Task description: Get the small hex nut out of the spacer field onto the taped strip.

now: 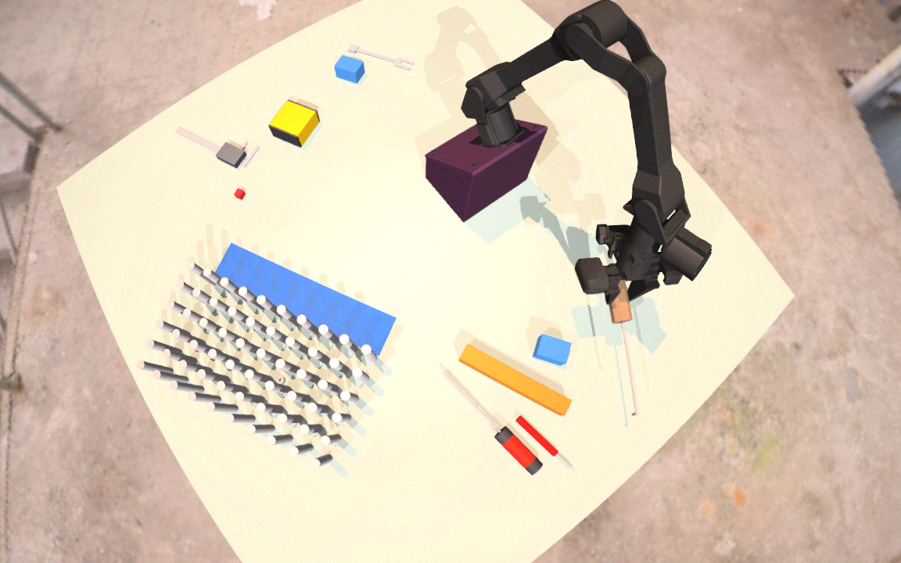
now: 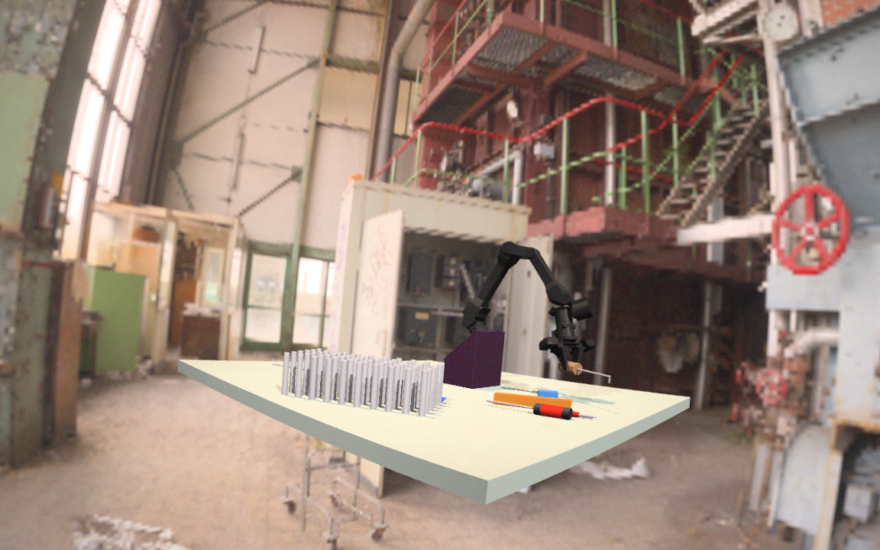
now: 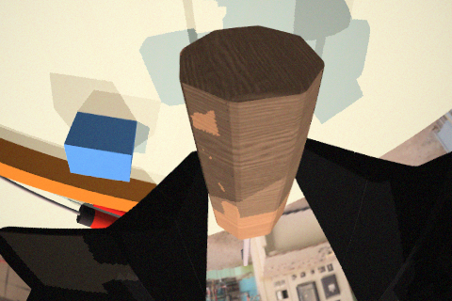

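My gripper [image 1: 623, 292] [image 2: 571, 365] [image 3: 245, 153] is shut on the wooden handle [image 1: 620, 311] [image 3: 256, 132] of a long thin hook tool. The tool is raised above the table, apart from its shadow; its small bent tip [image 1: 634, 414] [image 2: 609, 378] points away from the arm. The hex nut [image 1: 278, 380] is a tiny ring deep among the spacers in the top view, hidden in the other views. The metal spacers [image 1: 323, 460] [image 2: 422, 391] stand upright in rows. The blue taped strip [image 1: 314, 295] lies along their edge on the arm base's side.
A blue block [image 1: 551, 349] [image 2: 547, 393] [image 3: 100, 160], an orange bar [image 1: 515, 379] [image 2: 532, 399], a red-black screwdriver [image 1: 518, 450] [image 2: 552, 411] and a small red-handled tool [image 1: 536, 435] lie between gripper and spacers. Beyond the strip are a yellow block [image 1: 294, 123], grey block [image 1: 231, 154] and red cube [image 1: 239, 193].
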### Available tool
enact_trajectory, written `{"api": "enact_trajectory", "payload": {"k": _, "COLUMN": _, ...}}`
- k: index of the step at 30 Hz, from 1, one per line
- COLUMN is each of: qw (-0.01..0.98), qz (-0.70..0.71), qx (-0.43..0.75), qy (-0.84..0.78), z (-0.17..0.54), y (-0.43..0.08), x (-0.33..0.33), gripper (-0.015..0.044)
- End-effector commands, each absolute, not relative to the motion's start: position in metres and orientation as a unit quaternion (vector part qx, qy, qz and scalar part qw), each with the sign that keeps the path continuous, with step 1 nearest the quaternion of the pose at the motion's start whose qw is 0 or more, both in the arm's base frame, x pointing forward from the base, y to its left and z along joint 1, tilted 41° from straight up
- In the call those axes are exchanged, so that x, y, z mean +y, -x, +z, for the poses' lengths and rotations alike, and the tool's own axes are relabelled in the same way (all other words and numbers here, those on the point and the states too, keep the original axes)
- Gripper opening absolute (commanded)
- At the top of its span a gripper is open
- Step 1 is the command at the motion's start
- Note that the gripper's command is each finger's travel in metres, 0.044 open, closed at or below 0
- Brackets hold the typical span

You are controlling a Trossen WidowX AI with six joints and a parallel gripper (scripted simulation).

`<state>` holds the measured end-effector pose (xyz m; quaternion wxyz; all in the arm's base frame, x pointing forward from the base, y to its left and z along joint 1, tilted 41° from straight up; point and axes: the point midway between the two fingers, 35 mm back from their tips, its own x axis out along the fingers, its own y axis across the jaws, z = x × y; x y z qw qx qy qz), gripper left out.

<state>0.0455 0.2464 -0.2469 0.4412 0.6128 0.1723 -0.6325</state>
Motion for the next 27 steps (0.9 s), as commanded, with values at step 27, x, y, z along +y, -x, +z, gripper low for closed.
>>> {"api": "enact_trajectory", "payload": {"k": 27, "qw": 0.291, "qz": -0.656, "qx": 0.053, "qy": -0.694, "z": -0.155, "y": -0.086, "x": 0.29, "gripper": 0.0}}
